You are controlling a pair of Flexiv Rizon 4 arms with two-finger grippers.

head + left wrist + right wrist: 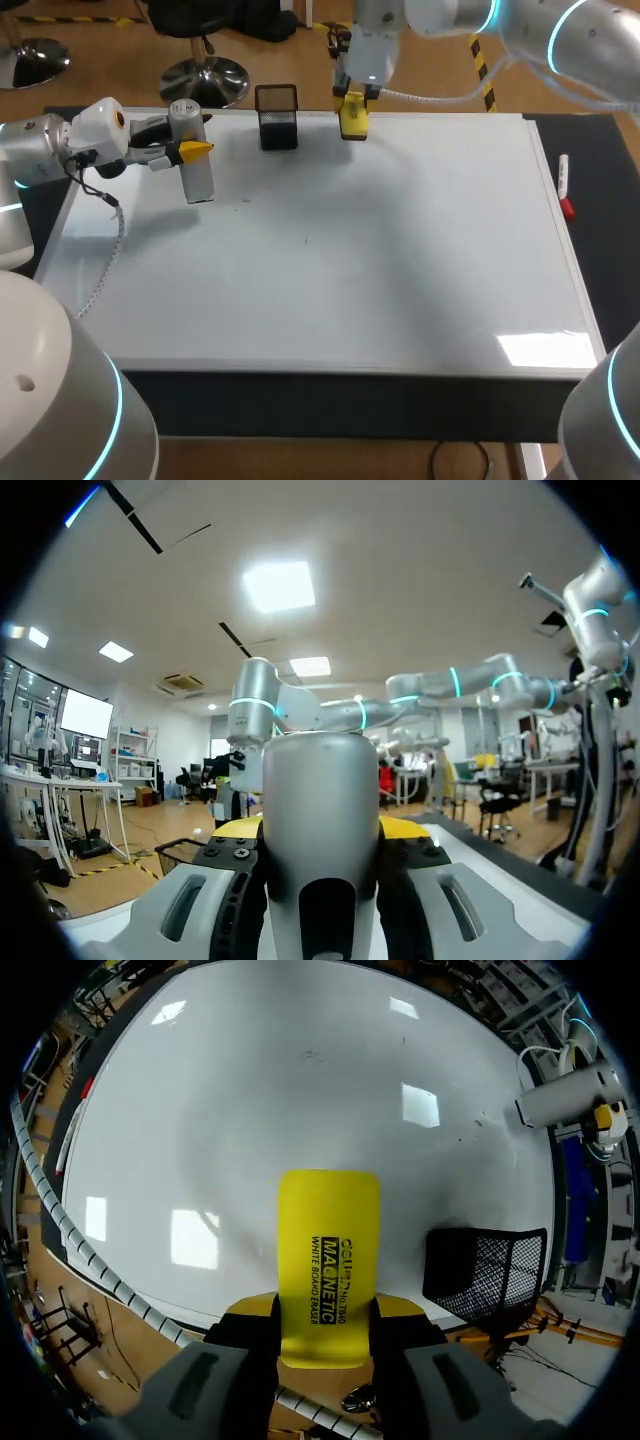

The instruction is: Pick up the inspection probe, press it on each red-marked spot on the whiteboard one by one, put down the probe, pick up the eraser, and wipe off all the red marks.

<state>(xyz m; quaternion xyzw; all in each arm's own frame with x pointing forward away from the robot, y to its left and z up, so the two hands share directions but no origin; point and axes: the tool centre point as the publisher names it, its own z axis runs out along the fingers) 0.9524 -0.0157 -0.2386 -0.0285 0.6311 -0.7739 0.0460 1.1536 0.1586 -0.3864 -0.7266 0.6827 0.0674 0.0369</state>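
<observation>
The silver cylindrical inspection probe (195,160) hangs upright over the far left part of the whiteboard (330,270), with my left gripper (190,151) shut on its upper half. In the left wrist view the probe (320,810) fills the gap between the fingers of the left gripper (320,832). My right gripper (353,100) is shut on the yellow eraser (352,118) at the board's far edge. From the right wrist, the eraser (328,1260) sticks out ahead of the right gripper (326,1312), above the whiteboard (250,1110). I see no red marks on the board, only a few tiny dark specks.
A black mesh pen holder (277,117) stands at the far edge between the two grippers, close beside the eraser (485,1275). A white marker with a red cap (565,186) lies on the dark mat just off the board's right edge.
</observation>
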